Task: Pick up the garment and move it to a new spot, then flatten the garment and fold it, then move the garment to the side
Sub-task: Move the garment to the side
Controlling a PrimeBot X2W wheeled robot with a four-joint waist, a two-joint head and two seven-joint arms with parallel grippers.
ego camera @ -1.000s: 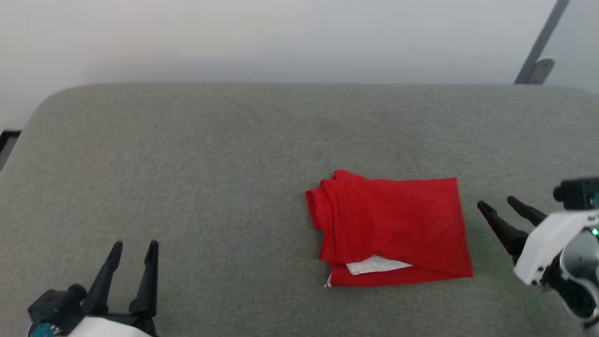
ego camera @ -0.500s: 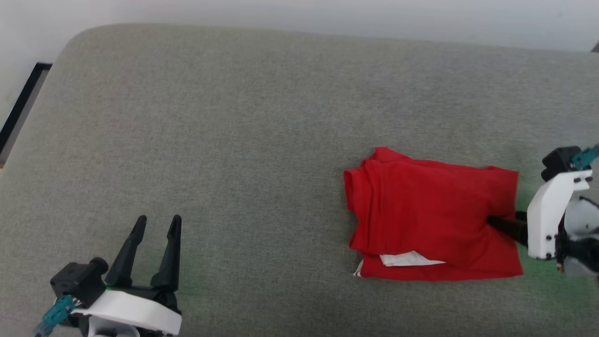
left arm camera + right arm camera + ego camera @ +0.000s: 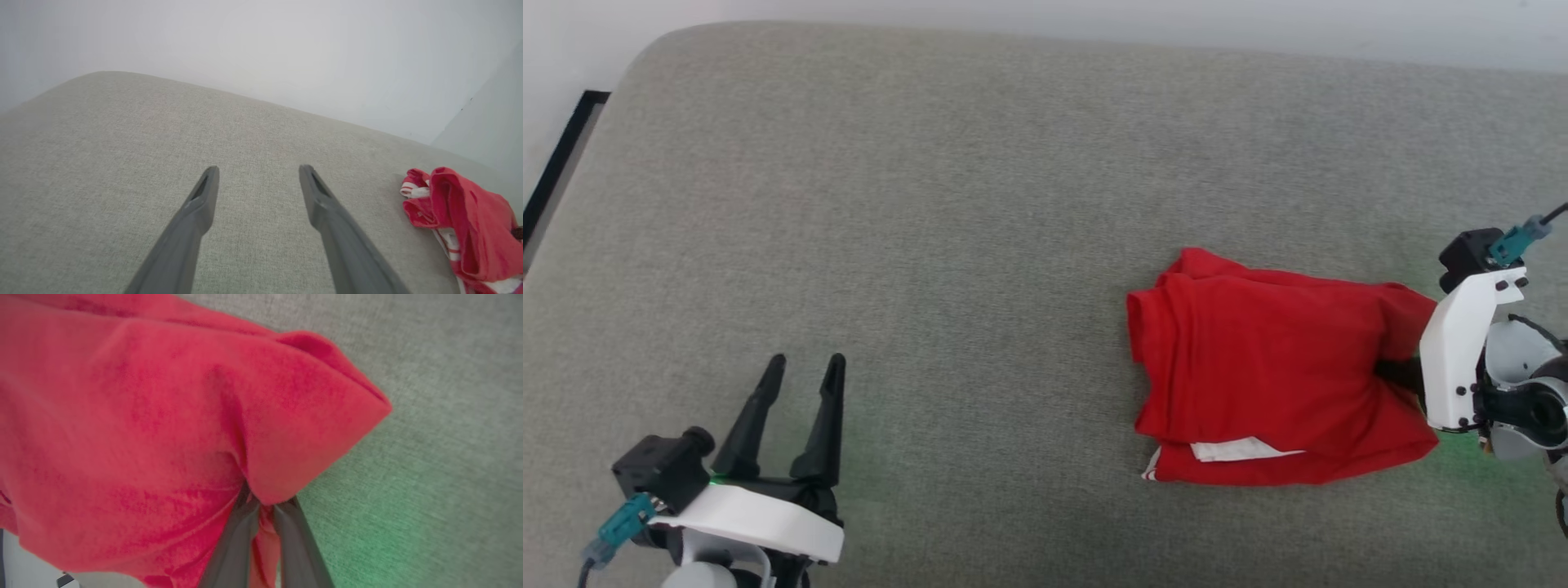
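Since a second ago, the folded red garment [image 3: 1274,367] has had its edge bunched up and pinched tight by the right gripper [image 3: 263,512], whose fingers then stood spread and clear of it. Left gripper [image 3: 806,361]: wide, empty, well apart from the garment, above the grey cushion [image 3: 931,204].

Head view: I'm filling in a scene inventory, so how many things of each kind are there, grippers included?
red garment: 1
grippers: 2 (left gripper open, right gripper shut on the red garment)
grey padded surface: 1
Total: 4
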